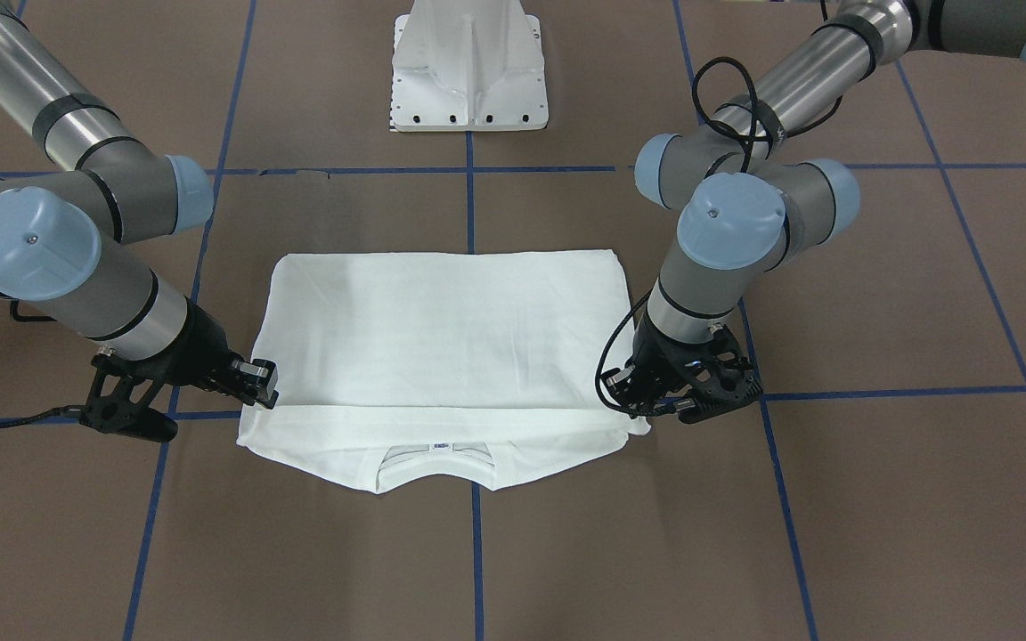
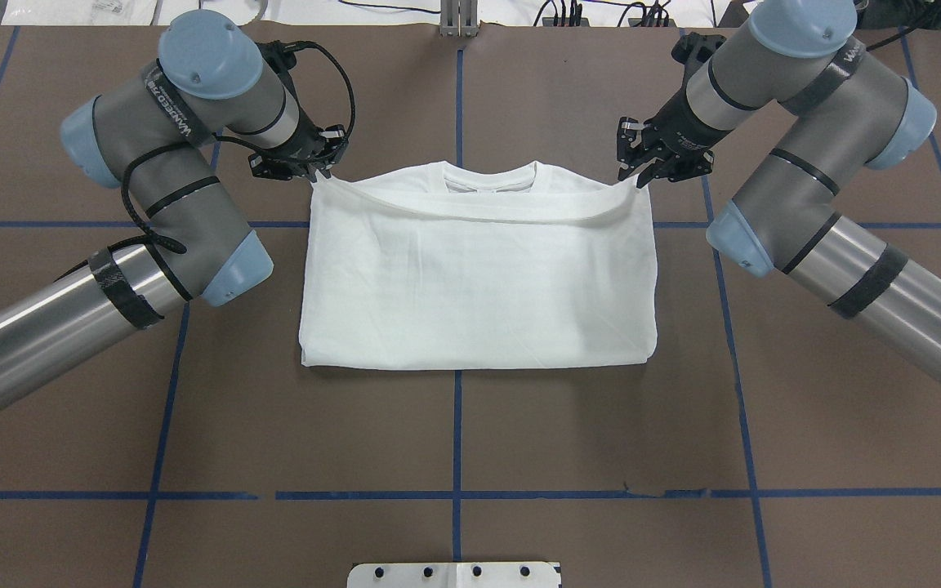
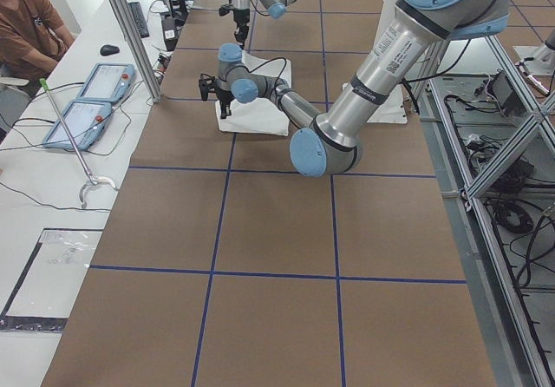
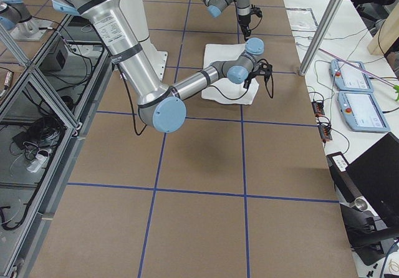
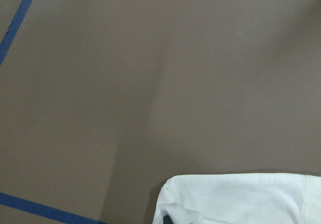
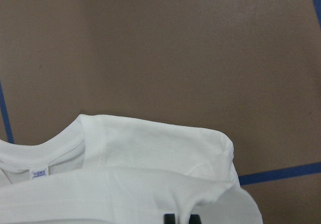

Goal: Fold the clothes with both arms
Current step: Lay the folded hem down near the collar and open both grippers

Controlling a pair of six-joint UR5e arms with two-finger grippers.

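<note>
Pedestal base (image 2: 454,574), white, sits nearest, well apart from the shirt (image 2: 479,278), which lies folded flat on the brown table (image 2: 454,425) with its collar (image 2: 491,173) at the far edge. At the shirt's far left corner, the left gripper (image 2: 317,170) is clenched on the top layer. At the far right corner, the right gripper (image 2: 642,175) is opening on the matching corner. The held edge sags slightly between them, just short of the collar. Likely best now: lower both corners together, edge taut and level, releasing only once square.
</note>
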